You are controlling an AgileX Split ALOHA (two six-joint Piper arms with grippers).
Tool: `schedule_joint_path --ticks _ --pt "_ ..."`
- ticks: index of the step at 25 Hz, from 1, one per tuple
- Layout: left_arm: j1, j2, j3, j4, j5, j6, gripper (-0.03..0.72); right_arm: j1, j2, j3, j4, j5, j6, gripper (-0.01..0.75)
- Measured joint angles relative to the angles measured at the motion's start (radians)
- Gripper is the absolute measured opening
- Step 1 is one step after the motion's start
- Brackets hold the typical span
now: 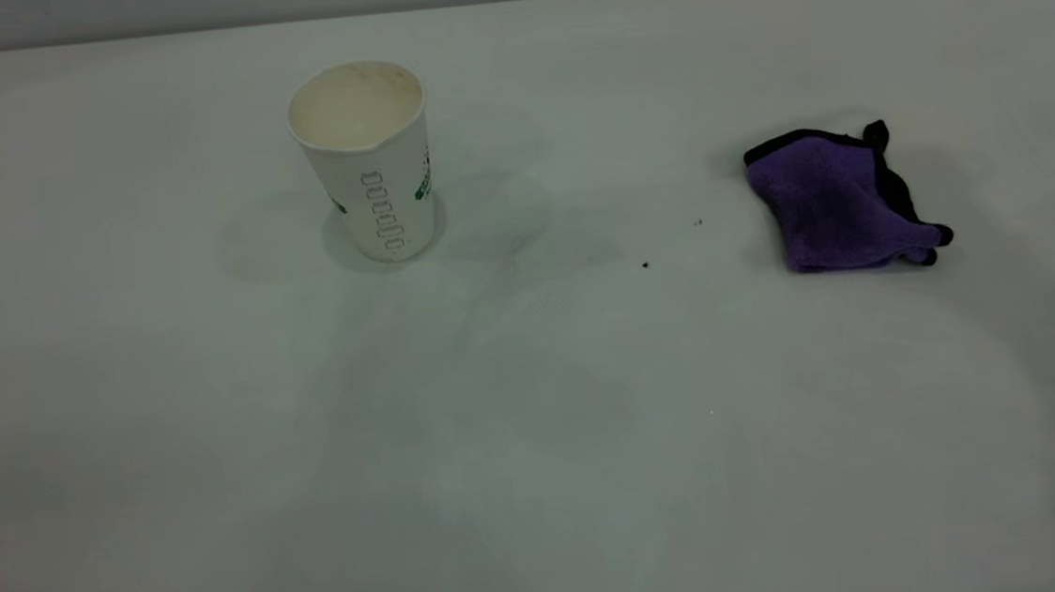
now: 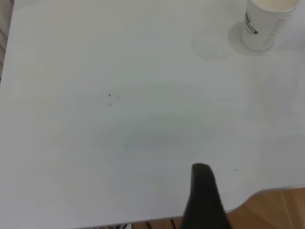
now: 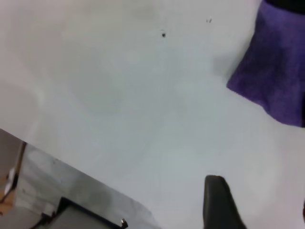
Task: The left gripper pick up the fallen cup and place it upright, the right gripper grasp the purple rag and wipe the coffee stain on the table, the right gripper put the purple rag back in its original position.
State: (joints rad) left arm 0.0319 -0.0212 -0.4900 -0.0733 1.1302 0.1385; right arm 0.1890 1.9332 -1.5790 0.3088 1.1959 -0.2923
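Worktop: the white worktop fills the exterior view, its far edge running along the top beneath a grey wall; wide bare surface lies between and in front of the two objects.
Cup: the paper cup stands upright at left of centre, mouth up, long axis vertical, cream inside showing, green print on its wall.
Rag: the purple rag lies crumpled at right, well apart from the cup, black edging along its far and right sides, one corner trailing toward the right.
Specks: two tiny dark specks sit between cup and rag, nearer the rag.
Left wrist view: one dark finger of the left gripper hangs over the worktop's near edge, wooden floor beyond; the cup is far off at a corner. This gripper is spread open.
Right wrist view: one dark finger of the right gripper shows, the rag near; worktop edge close by. It is partly spread.
Exterior view: shows neither gripper.
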Motion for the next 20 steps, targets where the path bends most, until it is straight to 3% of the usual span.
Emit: schedule_joint_path --ticks 20 --pt "0.000 0.000 0.000 0.000 0.000 0.001 0.580 0.000 -1.186 0.819 -0.309 0.035 0.306 0.447"
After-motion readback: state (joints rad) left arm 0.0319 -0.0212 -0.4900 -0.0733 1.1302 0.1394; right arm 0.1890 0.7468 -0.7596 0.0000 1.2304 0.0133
